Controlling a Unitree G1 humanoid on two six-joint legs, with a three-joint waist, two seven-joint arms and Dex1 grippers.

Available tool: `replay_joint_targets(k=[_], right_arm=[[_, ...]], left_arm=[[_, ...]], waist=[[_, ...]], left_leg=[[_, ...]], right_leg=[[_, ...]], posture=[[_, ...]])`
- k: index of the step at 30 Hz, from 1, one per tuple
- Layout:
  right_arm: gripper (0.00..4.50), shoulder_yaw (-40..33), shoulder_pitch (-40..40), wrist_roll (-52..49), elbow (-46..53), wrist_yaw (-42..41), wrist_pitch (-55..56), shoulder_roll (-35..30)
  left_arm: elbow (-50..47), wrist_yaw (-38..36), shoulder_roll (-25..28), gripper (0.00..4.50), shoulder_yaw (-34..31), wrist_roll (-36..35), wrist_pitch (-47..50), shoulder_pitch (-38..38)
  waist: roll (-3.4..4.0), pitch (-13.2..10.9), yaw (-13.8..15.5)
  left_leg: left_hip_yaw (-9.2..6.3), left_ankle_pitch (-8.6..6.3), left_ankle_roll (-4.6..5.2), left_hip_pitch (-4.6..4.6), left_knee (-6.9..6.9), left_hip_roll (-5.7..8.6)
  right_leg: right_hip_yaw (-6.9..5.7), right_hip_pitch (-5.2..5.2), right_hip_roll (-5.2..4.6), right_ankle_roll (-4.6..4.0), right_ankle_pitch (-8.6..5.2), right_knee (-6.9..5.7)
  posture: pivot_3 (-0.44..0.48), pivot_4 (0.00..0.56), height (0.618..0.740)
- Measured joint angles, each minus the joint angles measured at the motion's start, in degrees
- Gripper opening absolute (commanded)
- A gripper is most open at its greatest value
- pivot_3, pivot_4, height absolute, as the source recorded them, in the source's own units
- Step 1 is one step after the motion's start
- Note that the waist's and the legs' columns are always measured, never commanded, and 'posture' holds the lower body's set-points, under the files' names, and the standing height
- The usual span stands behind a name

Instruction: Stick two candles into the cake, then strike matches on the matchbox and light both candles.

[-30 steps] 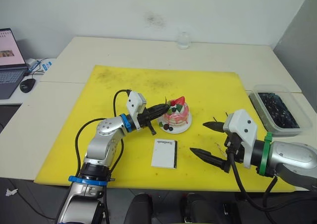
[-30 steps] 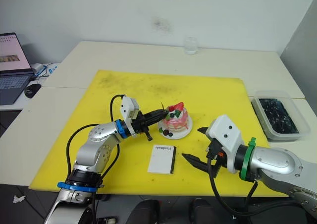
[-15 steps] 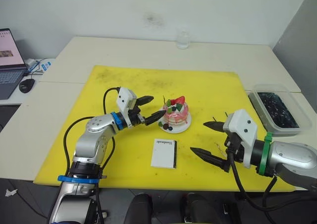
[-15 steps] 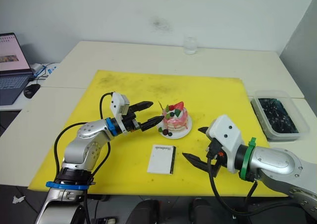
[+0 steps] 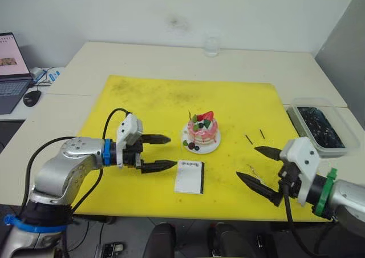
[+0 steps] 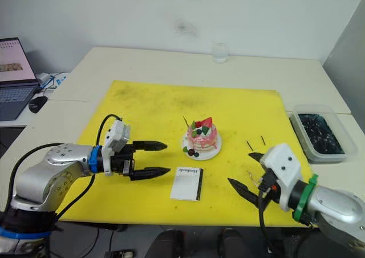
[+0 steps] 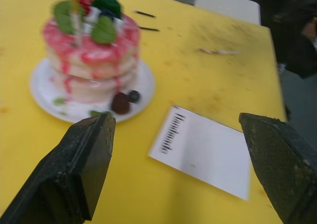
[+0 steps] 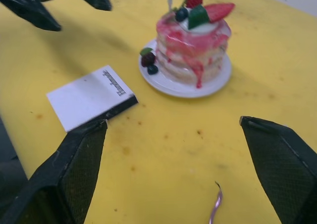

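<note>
The pink-and-white cake (image 5: pixel 203 131) sits on its white plate (image 5: pixel 199 148) mid-mat. One thin candle (image 5: pixel 190 116) stands in its top at the left edge. A second candle (image 8: pixel 216 206) lies on the mat between the fingers of my right gripper (image 5: pixel 247 162), which is open and empty, right of the cake. Two dark matches (image 5: pixel 248 138) (image 5: pixel 262 134) lie just beyond it. The white matchbox (image 5: pixel 189 177) lies flat in front of the cake. My left gripper (image 5: pixel 171 150) hangs open and empty, left of the cake and apart from it.
Everything rests on a yellow mat (image 5: pixel 171 98) on pale tables. A clear tub with dark contents (image 5: pixel 316 127) stands at the right edge. A small glass (image 5: pixel 211 45) stands at the back. A laptop (image 5: pixel 8 69) and mouse (image 5: pixel 31 97) lie far left.
My left gripper opened, let go of the candle that now stands in the cake, and drew back to the left. The right gripper shifted a little to the right.
</note>
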State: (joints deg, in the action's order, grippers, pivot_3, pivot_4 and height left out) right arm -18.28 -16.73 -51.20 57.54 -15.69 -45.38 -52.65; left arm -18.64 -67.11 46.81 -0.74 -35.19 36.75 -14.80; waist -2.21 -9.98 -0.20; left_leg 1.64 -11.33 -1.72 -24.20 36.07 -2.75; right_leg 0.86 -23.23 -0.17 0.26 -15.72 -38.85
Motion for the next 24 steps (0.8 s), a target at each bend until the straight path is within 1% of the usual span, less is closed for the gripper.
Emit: replay_joint_targets(k=[3, 7, 11, 17, 20, 24], right_arm=[[4.50, -0.58, -7.39, 7.94, -0.69, -0.21, 2.88, 3.48], [4.50, 2.45, -10.91, 16.67, -3.47, -0.52, 7.58, 7.22], [4.50, 7.15, -11.22, 22.85, -7.07, -0.72, 10.37, 10.49], [4.50, 12.99, -9.65, 28.04, -10.97, -1.50, 12.30, 14.83], [3.88, 13.97, -8.49, 29.85, -12.34, -1.54, 12.49, 16.30], [2.43, 15.03, -9.33, 31.77, -13.49, -1.97, 12.47, 17.48]], left_arm=[[-5.46, -1.36, 0.72, 4.45, 1.44, -2.05, 1.51, 3.19], [-10.15, -2.17, 0.19, 4.45, 4.19, -3.31, 1.88, 4.51], [-11.00, -1.93, -1.73, 4.45, 6.44, -3.24, 1.40, 4.52], [-11.47, -0.58, -3.27, 4.45, 7.36, -3.19, 0.34, 5.21], [-12.20, 0.45, -3.53, 4.50, 7.66, -3.20, 0.32, 5.54], [-12.48, 1.85, -4.47, 4.50, 7.68, -3.26, 0.35, 5.49]], waist=[[0.00, 0.00, 0.04], [0.01, 0.00, -0.01], [0.03, 0.01, -0.10], [0.03, 0.02, -0.11], [0.03, 0.02, -0.07], [0.03, 0.02, -0.05]], left_leg=[[0.03, 0.00, 0.00, 0.05, 0.01, 0.00], [0.02, 0.00, 0.00, 0.29, 0.01, -0.04], [0.04, 0.00, 0.00, 0.31, 0.00, -0.03], [0.09, -0.01, -0.01, 0.25, -0.05, -0.02], [0.04, -0.01, -0.01, 0.23, -0.07, -0.02], [0.03, -0.01, -0.01, 0.25, -0.07, -0.02]], right_leg=[[0.03, 0.02, -0.02, 0.00, 0.00, -0.01], [0.03, 0.10, -0.02, -0.32, -0.18, -0.07], [0.07, 0.10, -0.01, -0.35, -0.19, -0.09], [0.08, 0.07, 0.00, -0.42, -0.24, -0.07], [0.04, 0.06, 0.00, -0.41, -0.24, -0.07], [0.03, 0.07, 0.01, -0.49, -0.28, -0.08]], posture=[[0.000, 0.150, 0.740], [0.000, 0.150, 0.740], [0.000, 0.150, 0.740], [0.000, 0.150, 0.740], [0.000, 0.150, 0.740], [0.000, 0.150, 0.740]])
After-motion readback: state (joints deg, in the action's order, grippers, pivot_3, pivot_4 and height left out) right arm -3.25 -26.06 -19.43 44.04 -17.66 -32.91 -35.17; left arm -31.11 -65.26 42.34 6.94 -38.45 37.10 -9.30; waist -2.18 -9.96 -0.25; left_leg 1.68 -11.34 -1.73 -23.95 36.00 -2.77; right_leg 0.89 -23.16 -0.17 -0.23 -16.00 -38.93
